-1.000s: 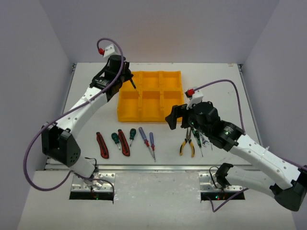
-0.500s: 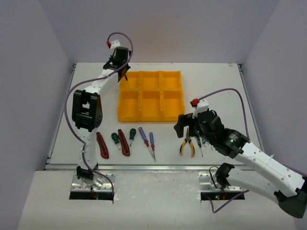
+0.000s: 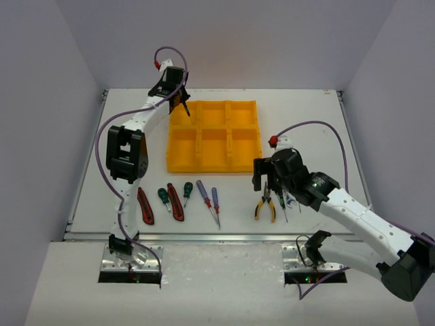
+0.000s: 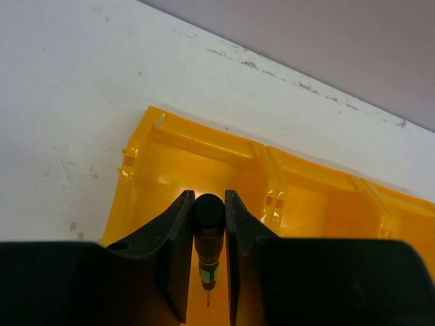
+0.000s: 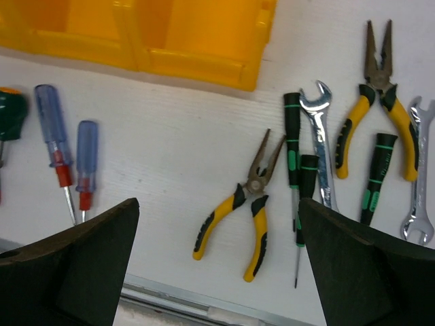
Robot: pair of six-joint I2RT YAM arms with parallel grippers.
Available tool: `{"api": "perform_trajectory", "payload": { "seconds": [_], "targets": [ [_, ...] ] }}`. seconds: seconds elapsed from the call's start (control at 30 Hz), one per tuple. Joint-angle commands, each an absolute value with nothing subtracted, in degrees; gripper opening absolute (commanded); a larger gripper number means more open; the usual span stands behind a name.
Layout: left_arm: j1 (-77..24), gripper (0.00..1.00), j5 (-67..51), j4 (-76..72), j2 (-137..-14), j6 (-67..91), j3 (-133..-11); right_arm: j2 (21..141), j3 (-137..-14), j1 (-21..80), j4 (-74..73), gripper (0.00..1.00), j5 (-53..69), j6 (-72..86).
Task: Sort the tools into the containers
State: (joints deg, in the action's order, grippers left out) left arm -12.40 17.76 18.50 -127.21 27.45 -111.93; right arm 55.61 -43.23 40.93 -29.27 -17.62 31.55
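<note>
Top external view: we see the left gripper (image 3: 182, 103) stretched out to the far left corner of the yellow tray (image 3: 212, 168). Its fingers are clamped on a slim driver (image 3: 185, 109) that hangs point down over that corner compartment. The right gripper (image 3: 267, 180) hovers with its fingers spread wide above the pliers (image 3: 265, 206), near the tray's front right corner. Two red knives (image 3: 144, 206) and four screwdrivers (image 3: 202, 192) lie in a row on the table (image 3: 306, 115) in front of the tray.

Left wrist view: we look down onto the driver's dark cap, pinched between the two fingers (image 4: 173, 231), with its tip over the yellow floor of the compartment. We judge the step in hand to be the drop. We would let go only with the tip low and well inside the rim, so the driver falls flat instead of bouncing out or lodging on a divider.

Right wrist view: the fingers stand far apart and hold nothing. Below them lie the pliers, a second pair (image 5: 377, 95), two wrenches (image 5: 318, 129) and slim green drivers (image 5: 292, 149), several crowded together. For a next pick we would centre on the first pliers, whose handles lie free of that group.
</note>
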Motion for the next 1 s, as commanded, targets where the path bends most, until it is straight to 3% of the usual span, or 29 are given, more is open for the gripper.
{"api": "perform_trajectory", "payload": {
  "seconds": [0.0, 0.03, 0.07, 0.1, 0.23, 0.37, 0.47, 0.63, 0.73, 0.83, 0.97],
  "targets": [
    [-12.7, 0.26, 13.5, 21.3, -128.6, 29.6, -115.9, 57.8, -45.9, 34.5, -31.5, 0.99, -15.0, 34.1],
    [-12.7, 0.37, 12.8, 22.0, -128.7, 29.8, -116.2, 58.4, -46.0, 33.4, -31.6, 0.99, -14.2, 33.8],
    [-12.7, 0.58, 12.7, 22.5, -128.3, 30.0, -116.1, 59.0, -46.6, 32.7, -32.3, 0.99, -14.5, 33.2],
    [-12.8, 0.7, 12.7, 22.6, -127.8, 30.1, -115.9, 59.6, -47.3, 32.5, -33.0, 0.99, -15.0, 32.9],
    [-13.5, 0.91, 13.4, 22.6, -121.8, 29.8, -114.6, 62.2, -49.5, 27.7, -34.7, 0.99, -15.4, 31.5],
    [-14.0, 1.0, 13.7, 23.4, -110.0, 29.6, -112.2, 64.2, -51.2, 24.6, -35.6, 0.99, -13.7, 29.3],
    [-15.8, 1.0, 14.8, 25.0, -99.1, 29.1, -107.1, 66.6, -52.0, 23.7, -37.8, 0.95, -15.0, 28.2],
    [-19.7, 1.0, 15.4, 22.1, -75.6, 31.8, -83.5, 71.4, -50.4, 23.2, -38.7, 0.66, -14.5, 26.9],
    [-20.0, 1.0, 11.7, 20.6, -68.6, 32.1, -74.5, 74.4, -49.7, 23.2, -38.8, 0.53, -11.0, 26.2],
    [-20.0, 1.0, 10.1, 23.7, -64.3, 30.8, -70.4, 76.0, -47.4, 23.3, -36.6, 0.45, -9.0, 26.9],
    [-20.1, 1.0, 8.5, 27.2, -58.6, 26.7, -64.7, 79.9, -45.2, 23.1, -35.1, 0.44, -10.7, 27.1]
  ]
}}
